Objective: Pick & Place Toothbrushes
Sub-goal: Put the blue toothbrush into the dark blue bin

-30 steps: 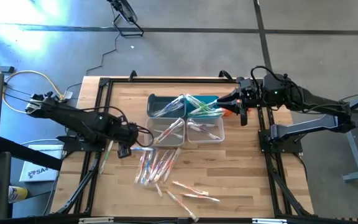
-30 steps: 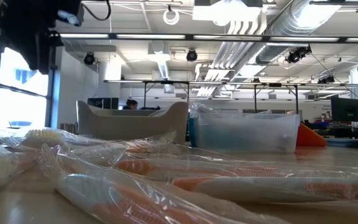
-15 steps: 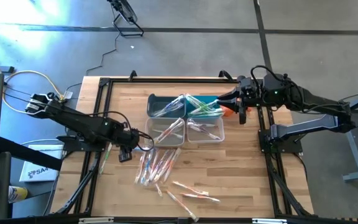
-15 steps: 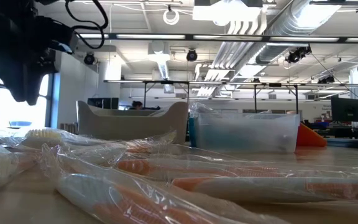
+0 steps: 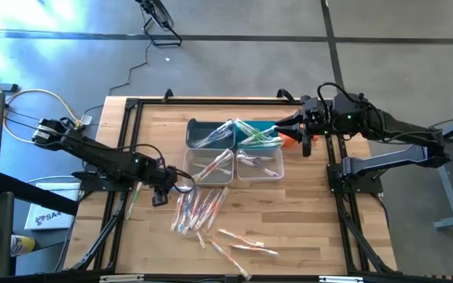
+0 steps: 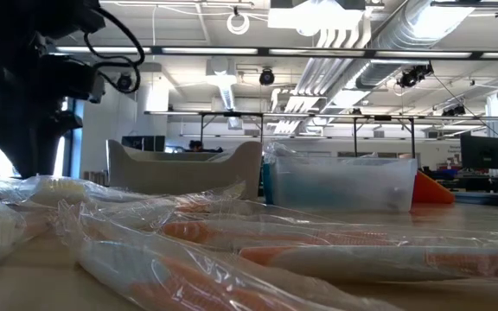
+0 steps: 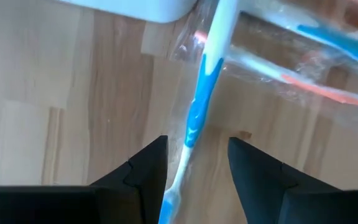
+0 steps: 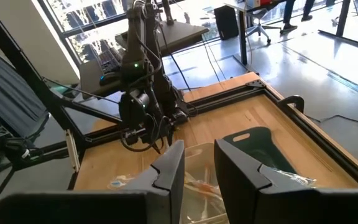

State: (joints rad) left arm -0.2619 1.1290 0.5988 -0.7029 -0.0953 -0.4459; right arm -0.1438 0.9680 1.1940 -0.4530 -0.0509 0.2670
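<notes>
Now: left fingers straddling a blue toothbrush

Down at the left-centre of the high view, my left gripper (image 5: 166, 191) sits low over the wooden table (image 5: 305, 220), just beside the left end of the loose pile of wrapped toothbrushes (image 5: 199, 208). Through my left wrist camera, my 2 dark fingers (image 7: 145, 171) stand apart, and a blue-and-white toothbrush (image 7: 201, 106) in a clear wrapper runs up the middle of that frame between them. I cannot tell whether either finger touches it. More wrapped brushes, 1 with a blue handle and 1 orange-red, lie across the upper right of that frame, and a pale bin corner shows at the top.

My right gripper (image 5: 293, 134) waits at the upper right of the high view, near the right end of the bins (image 5: 234, 149); its fingers (image 8: 169, 168) show a narrow gap with nothing between them.

Those bins form a block of 4 at the upper middle of the table, 2 dark and 2 clear, each already holding some toothbrushes. A few more brushes (image 5: 238, 245) are scattered toward the lower middle. In the low view, wrapped toothbrushes (image 6: 232, 246) fill the foreground.
</notes>
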